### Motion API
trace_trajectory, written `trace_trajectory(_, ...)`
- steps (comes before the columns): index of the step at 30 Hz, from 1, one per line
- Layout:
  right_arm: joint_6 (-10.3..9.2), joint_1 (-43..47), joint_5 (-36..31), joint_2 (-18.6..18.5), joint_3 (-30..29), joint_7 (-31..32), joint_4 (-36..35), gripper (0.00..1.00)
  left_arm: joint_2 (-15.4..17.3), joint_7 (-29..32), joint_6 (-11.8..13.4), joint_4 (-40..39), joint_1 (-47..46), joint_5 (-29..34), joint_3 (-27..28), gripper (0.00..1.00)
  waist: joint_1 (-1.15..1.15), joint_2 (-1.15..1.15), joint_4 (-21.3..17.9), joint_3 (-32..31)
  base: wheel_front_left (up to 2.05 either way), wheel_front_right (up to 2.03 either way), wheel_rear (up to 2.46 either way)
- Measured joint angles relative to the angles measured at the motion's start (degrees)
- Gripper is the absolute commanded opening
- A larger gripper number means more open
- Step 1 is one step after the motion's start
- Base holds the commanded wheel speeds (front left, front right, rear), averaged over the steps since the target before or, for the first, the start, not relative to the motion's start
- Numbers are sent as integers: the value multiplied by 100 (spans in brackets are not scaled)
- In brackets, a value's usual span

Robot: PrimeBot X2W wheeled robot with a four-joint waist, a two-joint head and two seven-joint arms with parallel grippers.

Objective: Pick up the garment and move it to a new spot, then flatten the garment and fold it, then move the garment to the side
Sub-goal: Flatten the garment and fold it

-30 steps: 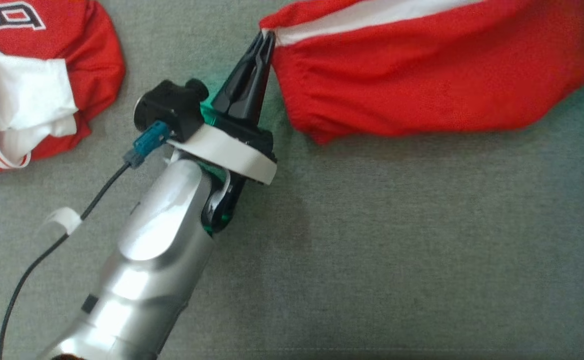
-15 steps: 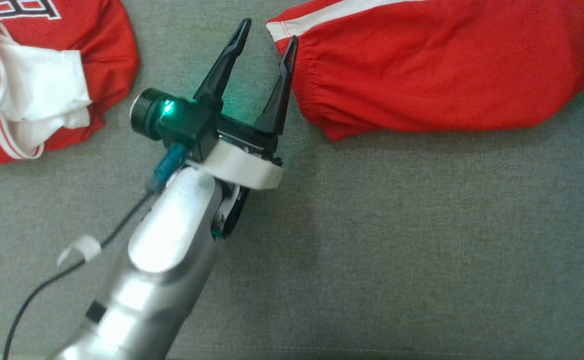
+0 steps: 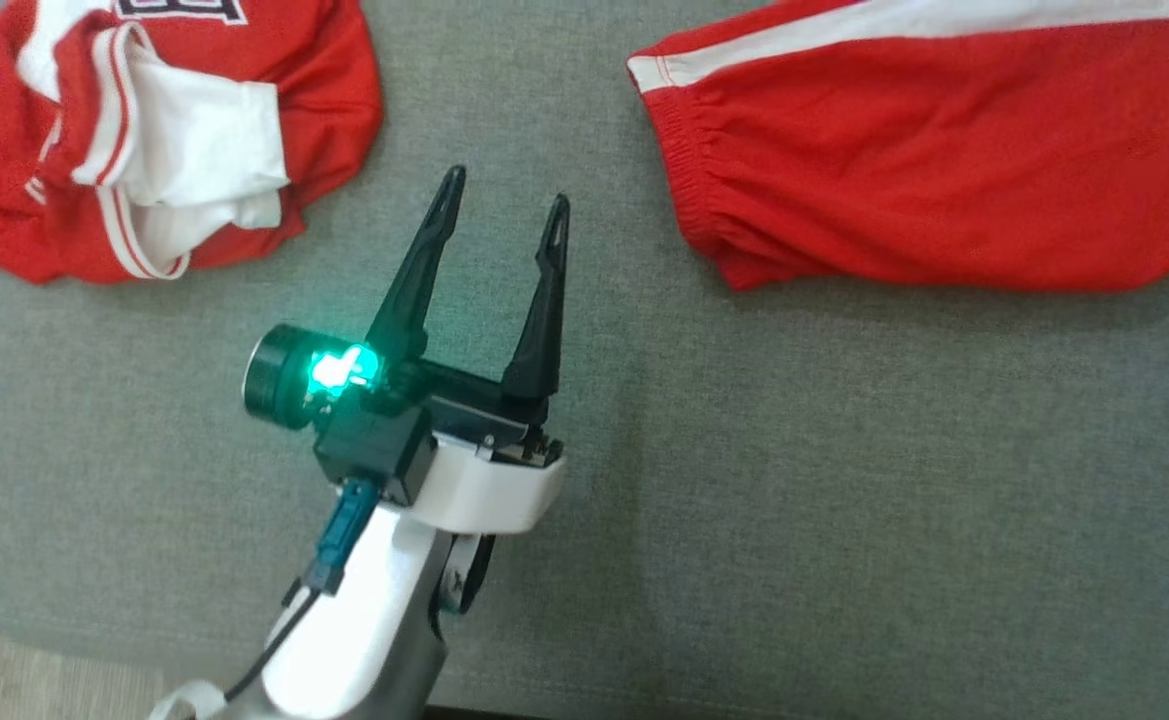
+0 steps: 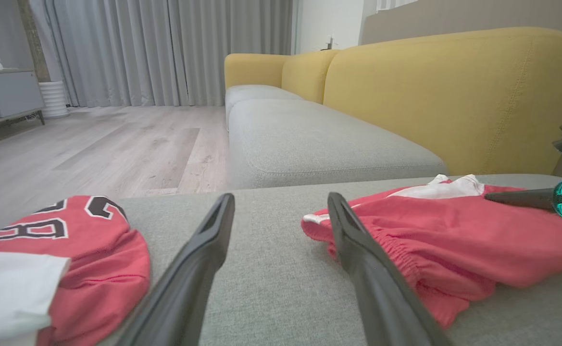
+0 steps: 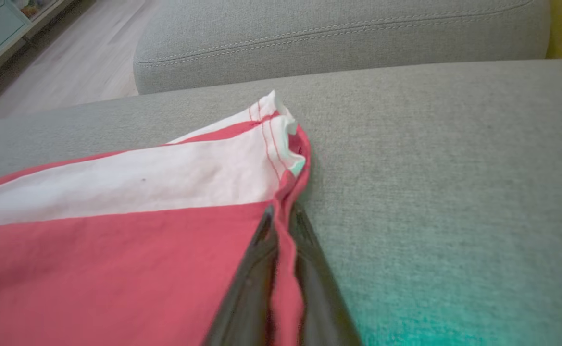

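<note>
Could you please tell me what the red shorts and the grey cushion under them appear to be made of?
Red shorts: apparently a thin, matte sports knit, possibly polyester. The cloth lies in soft folds, with a gathered elastic edge and a sewn-in white stripe.
Grey cushion: woven upholstery fabric, matte and flecked, with a coarse weave showing in close view. What fills it cannot be told.

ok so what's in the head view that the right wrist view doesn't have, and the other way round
Head view: the left gripper, fingers spread and empty over the grey cushion, and a crumpled red-and-white jersey at upper left.
Right wrist view: the right gripper, pinched shut on the edge of the white-striped red shorts, with a second cushion and wooden floor beyond.
Shared: the red shorts and the grey cushion they lie on.
</note>
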Motion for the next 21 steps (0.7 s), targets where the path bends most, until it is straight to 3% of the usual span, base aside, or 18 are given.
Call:
trace_trajectory(7, 0, 286, 232, 76, 77, -105, 318, 0, 3, 0, 87, -135, 416, 97, 216, 100, 0, 0, -217, -340, 0, 0, 0)
trace_trajectory(14, -1, 700, 319, -403, 77, -326, 531, 0, 3, 0, 19, -163, 487, 196, 371, 100, -1, 0, -689, -639, 0, 0, 0)
trace_trajectory(21, -1, 572, 86, -356, 187, -563, 293, 0, 3, 0, -29, -118, 609, 198, 382, 100, 0, 0, -1016, -892, 0, 0, 0)
